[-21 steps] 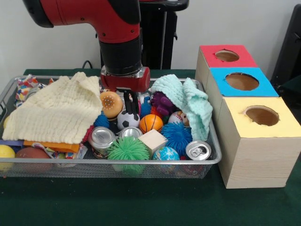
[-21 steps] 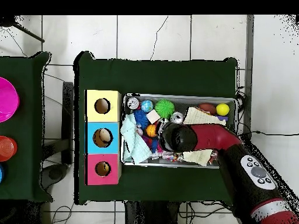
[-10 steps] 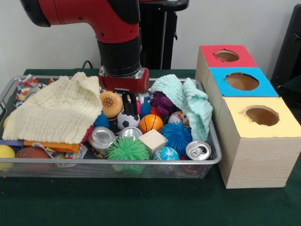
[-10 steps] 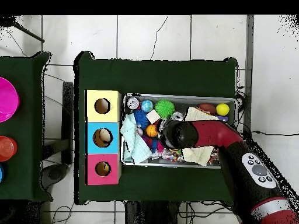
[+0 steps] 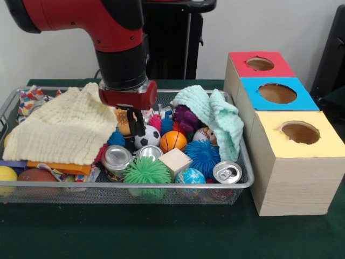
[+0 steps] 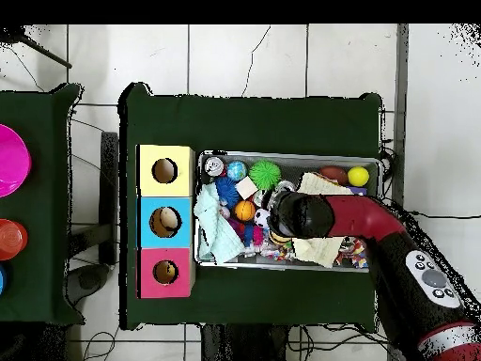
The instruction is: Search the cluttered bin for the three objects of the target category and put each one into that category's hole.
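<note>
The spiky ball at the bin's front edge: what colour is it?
Green; the spiky ball shows best in the front view.

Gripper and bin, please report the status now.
Gripper low in the wire bin, over the burger-like toy; finger state unclear. Soccer ball and basketball lie beside. Yellow cloth covers the bin's one end.

The wire mesh bin (image 5: pixel 245 181) is packed: crumpled yellow cloth (image 5: pixel 62 127) at nine o'clock, mint-green cloth (image 5: pixel 215 116) at two. Open green table (image 5: pixel 161 232) lies at six.
</note>
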`<move>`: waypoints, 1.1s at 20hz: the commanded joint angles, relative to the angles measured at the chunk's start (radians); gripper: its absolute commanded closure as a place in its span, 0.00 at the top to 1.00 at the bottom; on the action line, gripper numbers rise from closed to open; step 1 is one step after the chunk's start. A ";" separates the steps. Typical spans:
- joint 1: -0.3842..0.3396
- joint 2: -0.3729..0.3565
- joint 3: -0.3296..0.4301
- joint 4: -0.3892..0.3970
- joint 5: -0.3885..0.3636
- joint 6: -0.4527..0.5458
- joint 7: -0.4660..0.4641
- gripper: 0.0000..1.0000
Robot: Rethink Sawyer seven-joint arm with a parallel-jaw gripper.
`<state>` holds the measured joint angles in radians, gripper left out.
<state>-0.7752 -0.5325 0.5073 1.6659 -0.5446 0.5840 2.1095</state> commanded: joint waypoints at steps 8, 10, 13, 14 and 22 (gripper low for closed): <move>-0.069 0.099 0.072 -0.118 -0.134 0.099 -0.355 0.00; -0.075 0.114 0.074 -0.137 -0.143 0.111 -0.367 0.00; -0.082 0.119 0.073 -0.139 -0.152 0.122 -0.360 0.00; -0.086 0.105 0.074 -0.118 -0.155 0.109 -0.348 0.00; -0.124 -0.018 0.083 -0.008 -0.137 0.128 -0.318 0.00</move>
<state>-0.8714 -0.4996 0.5373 1.6200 -0.6422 0.5933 2.1056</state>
